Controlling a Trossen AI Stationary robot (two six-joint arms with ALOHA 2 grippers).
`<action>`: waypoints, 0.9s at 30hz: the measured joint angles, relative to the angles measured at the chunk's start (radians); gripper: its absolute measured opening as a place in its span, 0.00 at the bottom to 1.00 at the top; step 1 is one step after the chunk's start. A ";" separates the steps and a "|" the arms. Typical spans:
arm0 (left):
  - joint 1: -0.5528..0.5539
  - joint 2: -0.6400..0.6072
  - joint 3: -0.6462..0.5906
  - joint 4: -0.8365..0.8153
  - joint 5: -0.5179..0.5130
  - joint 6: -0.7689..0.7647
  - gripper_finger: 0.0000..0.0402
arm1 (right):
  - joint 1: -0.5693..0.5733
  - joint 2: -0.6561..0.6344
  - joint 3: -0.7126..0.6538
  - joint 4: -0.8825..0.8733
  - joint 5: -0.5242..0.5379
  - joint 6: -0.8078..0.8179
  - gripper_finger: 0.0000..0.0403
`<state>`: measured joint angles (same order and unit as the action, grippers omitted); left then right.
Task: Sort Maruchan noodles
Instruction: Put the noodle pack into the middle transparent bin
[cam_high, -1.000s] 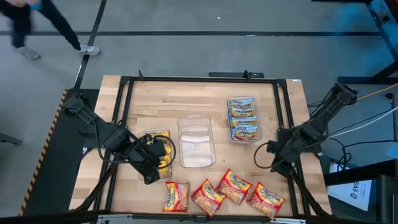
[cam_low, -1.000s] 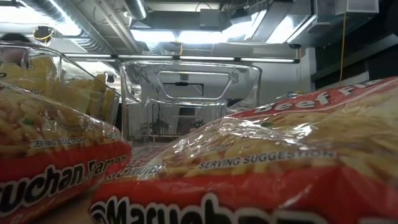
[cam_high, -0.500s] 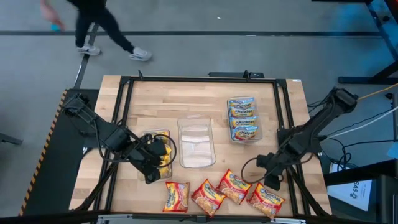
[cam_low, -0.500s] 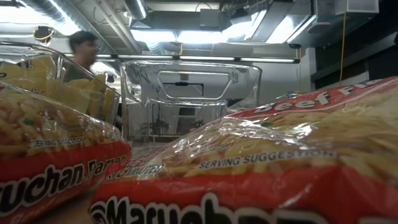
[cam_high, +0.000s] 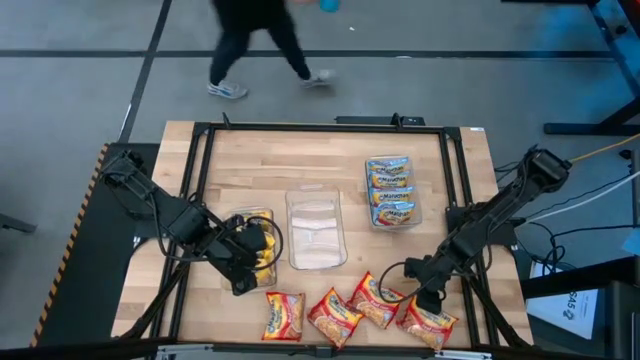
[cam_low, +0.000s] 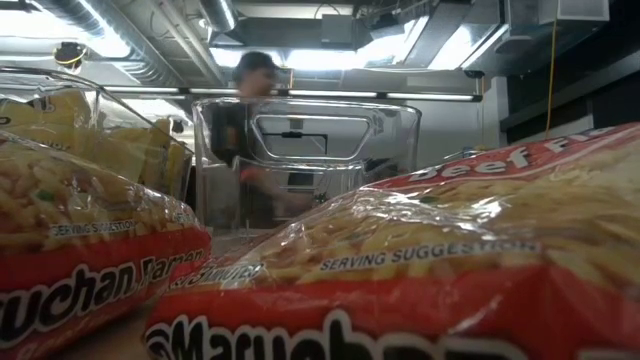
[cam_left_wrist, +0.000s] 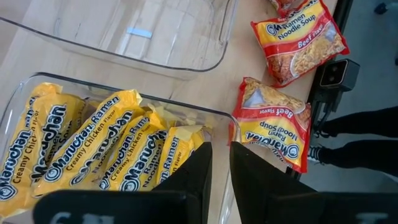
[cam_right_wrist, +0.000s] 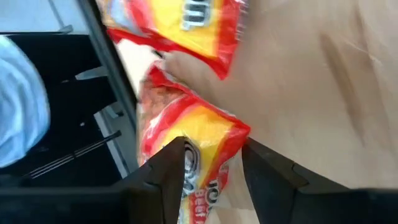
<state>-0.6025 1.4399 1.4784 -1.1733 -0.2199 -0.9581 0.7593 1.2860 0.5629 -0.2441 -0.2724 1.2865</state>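
Note:
Several red-and-yellow Maruchan noodles packets (cam_high: 335, 317) lie flat in a row along the table's near edge. The rightmost packet (cam_high: 430, 322) lies just under my right gripper (cam_high: 422, 298). It is open, its fingers either side of that packet's end (cam_right_wrist: 205, 134); I cannot tell whether they touch it. Yellow packets (cam_left_wrist: 93, 155) fill the clear left tray (cam_high: 258, 215). Blue-edged packets (cam_high: 392, 192) fill the right tray. My left gripper (cam_left_wrist: 221, 152) hovers over the left tray's near corner, open by a narrow gap and holding nothing.
An empty clear tray (cam_high: 316, 230) stands at the table's middle between the two filled ones. A black frame (cam_high: 320, 127) runs around the tabletop. A person (cam_high: 255, 40) walks across the floor beyond the far edge and shows in the low view (cam_low: 255, 120) behind the trays.
My right gripper has moved toward the table's near edge and down, from beside the right rail to just over the rightmost red packet, staying open. The person beyond the table has walked from left to right.

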 joint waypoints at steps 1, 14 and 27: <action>0.000 0.000 0.000 0.000 0.000 0.000 0.13 | 0.000 0.006 0.000 0.000 0.001 0.005 0.39; 0.000 0.000 0.000 -0.004 -0.025 0.026 0.13 | 0.000 0.013 0.002 0.009 -0.036 0.029 0.13; 0.000 0.000 0.000 -0.004 -0.030 0.026 0.13 | -0.001 0.013 0.077 -0.082 -0.041 0.023 0.01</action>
<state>-0.6029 1.4399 1.4784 -1.1774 -0.2497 -0.9318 0.7579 1.2987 0.6401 -0.3260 -0.3133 1.3092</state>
